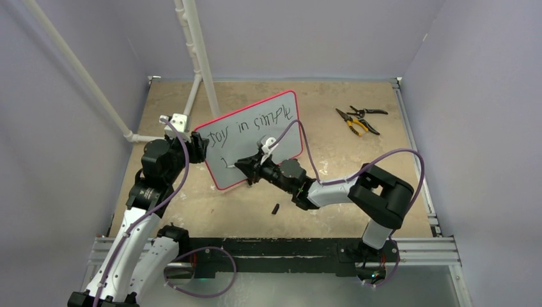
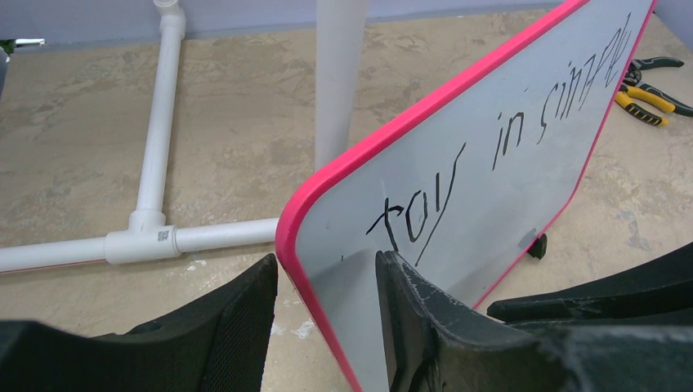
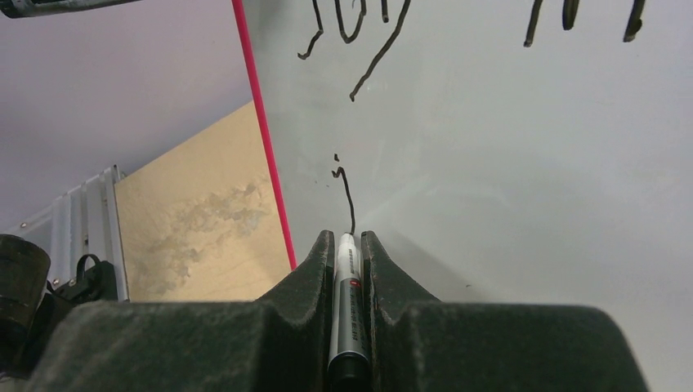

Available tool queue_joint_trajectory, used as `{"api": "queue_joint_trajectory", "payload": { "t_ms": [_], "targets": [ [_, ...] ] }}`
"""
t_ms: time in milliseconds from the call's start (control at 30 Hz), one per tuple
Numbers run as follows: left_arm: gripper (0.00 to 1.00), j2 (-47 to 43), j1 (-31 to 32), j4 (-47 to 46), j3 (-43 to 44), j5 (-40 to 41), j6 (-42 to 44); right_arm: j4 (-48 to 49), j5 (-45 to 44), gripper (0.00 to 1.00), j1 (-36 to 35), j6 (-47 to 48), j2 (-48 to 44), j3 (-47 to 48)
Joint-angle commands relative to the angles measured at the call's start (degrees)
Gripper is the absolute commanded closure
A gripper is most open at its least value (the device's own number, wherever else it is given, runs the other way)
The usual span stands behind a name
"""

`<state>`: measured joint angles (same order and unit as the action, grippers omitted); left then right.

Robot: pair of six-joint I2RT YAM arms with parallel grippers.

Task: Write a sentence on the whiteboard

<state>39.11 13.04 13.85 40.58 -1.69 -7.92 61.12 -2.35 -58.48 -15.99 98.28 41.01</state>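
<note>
Board is standing tilted on the table, left of centre, with both grippers working at it.

The sentence is running along the upper part of the face, reading roughly "Joy in simple"; beneath "Joy" only a short thin stroke is showing. The marker is pointing at the face, its tip meeting the lower end of that stroke. The right gripper is clenching the marker, fingers pressing both sides of the barrel. The left gripper is clamping the board's upper left edge, one finger in front of the pink rim and one behind. One black foot is resting on the table. A white pipe frame is standing behind the board. Pliers are lying well apart to the right, and a small black piece is lying near the right arm.
</note>
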Motion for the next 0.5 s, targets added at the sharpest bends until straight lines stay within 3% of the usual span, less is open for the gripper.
{"api": "queue_joint_trajectory", "payload": {
  "t_ms": [0,200,467],
  "targets": [
    [0.54,-0.3,0.0,-1.9,0.0,-0.3,0.2,3.0,1.7,1.00,-0.7,-0.1,1.1,2.9],
    [0.53,-0.2,0.0,-1.9,-0.1,-0.3,0.3,6.7,3.8,1.00,-0.8,-1.3,-0.9,3.7],
    [0.53,-0.4,0.0,-1.9,-0.1,-0.3,0.3,5.4,-3.6,1.00,-0.8,-0.5,-5.4,0.2]
  ]
}}
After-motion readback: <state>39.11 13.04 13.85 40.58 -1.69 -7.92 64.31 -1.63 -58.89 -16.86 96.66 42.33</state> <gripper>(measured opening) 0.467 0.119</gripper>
